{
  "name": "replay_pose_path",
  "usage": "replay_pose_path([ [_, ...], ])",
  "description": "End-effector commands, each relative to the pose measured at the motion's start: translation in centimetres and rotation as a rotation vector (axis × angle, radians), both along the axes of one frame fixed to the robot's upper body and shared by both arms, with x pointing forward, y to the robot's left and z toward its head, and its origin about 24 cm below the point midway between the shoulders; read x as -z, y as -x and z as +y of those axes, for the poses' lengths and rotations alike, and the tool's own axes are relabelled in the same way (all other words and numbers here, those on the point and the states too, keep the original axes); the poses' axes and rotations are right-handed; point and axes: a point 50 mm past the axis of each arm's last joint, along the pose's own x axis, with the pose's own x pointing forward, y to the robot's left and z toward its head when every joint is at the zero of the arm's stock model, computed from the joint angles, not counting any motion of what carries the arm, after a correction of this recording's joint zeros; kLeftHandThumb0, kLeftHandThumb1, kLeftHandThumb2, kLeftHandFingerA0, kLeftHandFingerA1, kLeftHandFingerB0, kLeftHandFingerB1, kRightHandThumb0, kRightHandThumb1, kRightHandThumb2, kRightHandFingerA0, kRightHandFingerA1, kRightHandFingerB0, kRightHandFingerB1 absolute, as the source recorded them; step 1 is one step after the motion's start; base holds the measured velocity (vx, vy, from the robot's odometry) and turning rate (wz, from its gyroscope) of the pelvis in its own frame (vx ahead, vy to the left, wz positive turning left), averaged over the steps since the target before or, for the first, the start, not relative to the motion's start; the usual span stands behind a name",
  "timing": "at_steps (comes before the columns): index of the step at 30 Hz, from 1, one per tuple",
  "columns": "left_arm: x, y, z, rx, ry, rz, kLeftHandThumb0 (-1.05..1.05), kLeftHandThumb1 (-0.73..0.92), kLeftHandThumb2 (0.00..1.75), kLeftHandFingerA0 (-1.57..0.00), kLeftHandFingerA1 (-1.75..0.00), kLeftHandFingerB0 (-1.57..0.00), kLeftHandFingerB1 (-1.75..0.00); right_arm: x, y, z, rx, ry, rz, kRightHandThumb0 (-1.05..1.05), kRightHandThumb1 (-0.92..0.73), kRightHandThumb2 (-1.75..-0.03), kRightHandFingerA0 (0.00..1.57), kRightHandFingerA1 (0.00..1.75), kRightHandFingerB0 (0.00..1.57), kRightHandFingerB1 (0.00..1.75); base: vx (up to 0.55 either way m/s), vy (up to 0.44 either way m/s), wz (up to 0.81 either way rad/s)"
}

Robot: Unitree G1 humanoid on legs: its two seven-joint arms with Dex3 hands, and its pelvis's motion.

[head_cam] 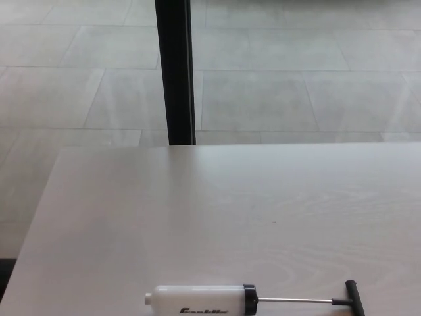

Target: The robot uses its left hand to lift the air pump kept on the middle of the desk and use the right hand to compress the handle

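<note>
Pump (204,301) lay on its side around the middle of the counter (217,210), its length running parallel to the far edge. Its white barrel (194,300) pointed toward the left, ending in a small white nozzle. Black lettering ran along the barrel's lower side, partly cut off by the bottom of the picture. A black collar (250,299) closed the barrel's right end, and from it a thin metal rod (294,301) stretched out to the right, fully drawn out. The rod ended at a black T-handle (353,296), whose crossbar stood across the rod's line.

Neither hand showed in the head view, so whether their fingers were released, clenched or grasping could not be told. Nothing touched the pump.

The counter was pale wood with faint grain. Beyond its far edge lay a floor (296,92) of large grey tiles, and a black post (174,72) rose behind the far edge, left of centre.
</note>
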Motion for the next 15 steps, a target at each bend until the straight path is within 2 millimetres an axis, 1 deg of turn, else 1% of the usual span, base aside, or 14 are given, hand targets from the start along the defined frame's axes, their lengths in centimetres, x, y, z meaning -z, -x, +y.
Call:
replay_pose_path([
  [1,-8.0,-7.2,1.2,0.093,-0.445,-0.136,-0.78,0.52,0.89,-0.03,-0.53,-0.18,-0.49,-7.0,-3.5,-1.6,0.036,0.140,-0.169,-0.77,-0.92,-0.71,0.17,0.46,0.05,0.24,0.00,0.000,0.00],
  [2,-10.7,-9.5,0.2,0.179,-0.556,-0.179,-0.78,0.68,0.61,-0.15,-0.53,-0.23,-0.35,-9.7,-4.9,-0.9,0.000,0.205,-0.253,-0.77,-0.76,-1.10,0.13,0.55,0.05,0.25,0.00,0.000,0.00],
  [3,-11.8,-10.3,-0.6,0.216,-0.609,-0.226,-0.80,0.67,0.61,-0.17,-0.58,-0.25,-0.40,-10.6,-5.5,-0.5,-0.012,0.236,-0.290,-0.76,-0.92,-0.74,0.16,0.50,0.08,0.27,0.00,0.000,0.00],
  [4,-12.4,-10.8,-1.1,0.234,-0.633,-0.247,-0.80,0.66,0.61,-0.20,-0.59,-0.26,-0.42,-11.1,-5.8,-0.3,-0.021,0.248,-0.317,-0.72,-0.92,-0.73,0.16,0.52,0.10,0.28,0.00,0.000,0.00],
  [5,-13.7,-11.7,-2.6,0.302,-0.710,-0.277,-0.87,0.54,0.77,-0.18,-0.58,-0.22,-0.47,-12.1,-6.6,0.3,-0.044,0.271,-0.382,-0.71,-0.75,-1.06,0.16,0.57,0.07,0.44,0.00,0.000,0.00],
  [6,-14.2,-12.1,-3.5,0.346,-0.737,-0.294,-0.82,0.67,0.61,-0.16,-0.55,-0.22,-0.41,-12.5,-7.0,0.7,-0.060,0.290,-0.398,-0.74,-0.92,-0.70,0.21,0.59,0.16,0.33,0.00,0.000,0.00],
  [7,-14.4,-12.3,-4.3,0.382,-0.745,-0.315,-0.82,0.67,0.61,-0.16,-0.55,-0.22,-0.41,-12.9,-7.4,1.0,-0.078,0.312,-0.404,-0.74,-0.92,-0.70,0.21,0.59,0.16,0.33,0.00,0.000,0.00],
  [8,-14.8,-12.8,-5.6,0.425,-0.777,-0.368,-0.81,0.64,0.61,-0.20,-0.52,-0.23,-0.37,-13.2,-8.0,1.8,-0.091,0.328,-0.426,-0.73,-0.92,-0.70,0.24,0.56,0.18,0.34,0.00,0.000,0.00],
  [9,-14.9,-13.2,-6.6,0.475,-0.832,-0.397,-0.80,0.65,0.61,-0.22,-0.56,-0.24,-0.37,-13.2,-8.4,2.3,-0.110,0.326,-0.432,-0.74,-0.92,-0.70,0.24,0.50,0.20,0.32,0.00,0.000,0.00],
  [10,-15.0,-13.3,-7.1,0.496,-0.855,-0.410,-0.80,0.65,0.61,-0.22,-0.56,-0.24,-0.37,-13.2,-8.5,2.5,-0.117,0.325,-0.435,-0.74,-0.92,-0.70,0.24,0.50,0.20,0.32,0.00,0.000,0.00],
  [11,-15.2,-14.1,-8.7,0.532,-0.874,-0.444,-0.76,0.62,0.59,-0.22,-0.55,-0.27,-0.37,-13.3,-8.9,3.1,-0.139,0.333,-0.442,-0.74,-0.91,-0.71,0.24,0.47,0.18,0.29,0.00,0.000,0.00],
  [12,-15.3,-15.3,-11.7,0.656,-0.950,-0.421,-0.79,0.65,0.61,-0.21,-0.50,-0.26,-0.34,-12.9,-10.2,4.3,-0.210,0.344,-0.463,-0.71,-0.92,-0.71,0.22,0.43,0.18,0.28,0.00,0.000,0.00],
  [13,-15.3,-16.1,-13.8,0.739,-0.989,-0.423,-0.80,0.65,0.61,-0.23,-0.51,-0.27,-0.34,-12.8,-11.0,5.4,-0.259,0.351,-0.472,-0.74,-0.91,-0.71,0.22,0.42,0.19,0.28,0.00,0.000,0.00],
  [15,-15.4,-16.8,-15.2,0.802,-0.991,-0.438,-0.76,0.64,0.60,-0.27,-0.48,-0.30,-0.32,-12.8,-11.5,6.5,-0.293,0.360,-0.481,-0.72,-0.92,-0.70,0.23,0.42,0.20,0.28,0.00,0.000,0.00],
])
